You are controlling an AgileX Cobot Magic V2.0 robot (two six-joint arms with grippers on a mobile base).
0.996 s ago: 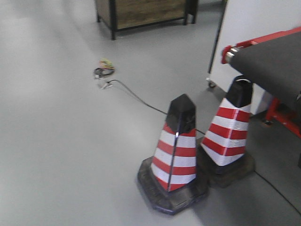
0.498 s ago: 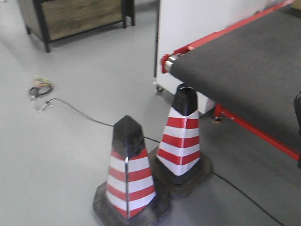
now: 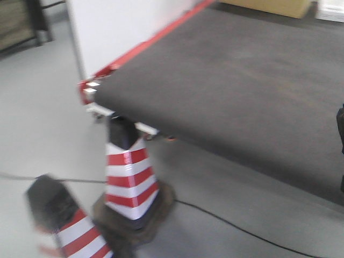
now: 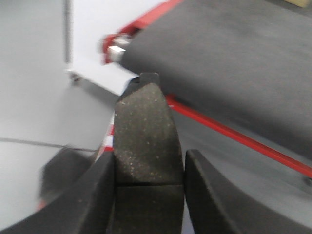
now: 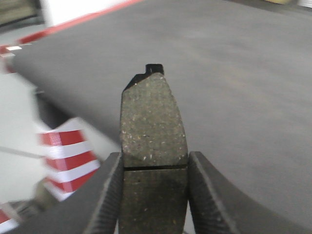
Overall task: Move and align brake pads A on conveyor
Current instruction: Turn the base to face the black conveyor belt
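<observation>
My left gripper (image 4: pixel 149 161) is shut on one brake pad A (image 4: pixel 146 126), a dark grey speckled oblong held upright with its centre groove level with the fingertips. It hangs over the floor, short of the conveyor (image 4: pixel 234 58). My right gripper (image 5: pixel 154 158) is shut on a second brake pad A (image 5: pixel 153 122), held the same way, with the conveyor (image 5: pixel 234 73) belt behind it. In the front view the conveyor (image 3: pixel 242 80) is a wide charcoal belt with a red rail at its left end. No pad lies on the belt that shows.
Two red-and-white traffic cones stand by the conveyor's near corner, one cone (image 3: pixel 129 172) under the belt's end and another cone (image 3: pixel 59 220) lower left. A black cable (image 3: pixel 231 226) runs across the grey floor. A white panel (image 3: pixel 118 27) stands behind the rail.
The front view has swung right and closer to the conveyor. The belt now fills much of the frame, and the cones have slid to the lower left.
</observation>
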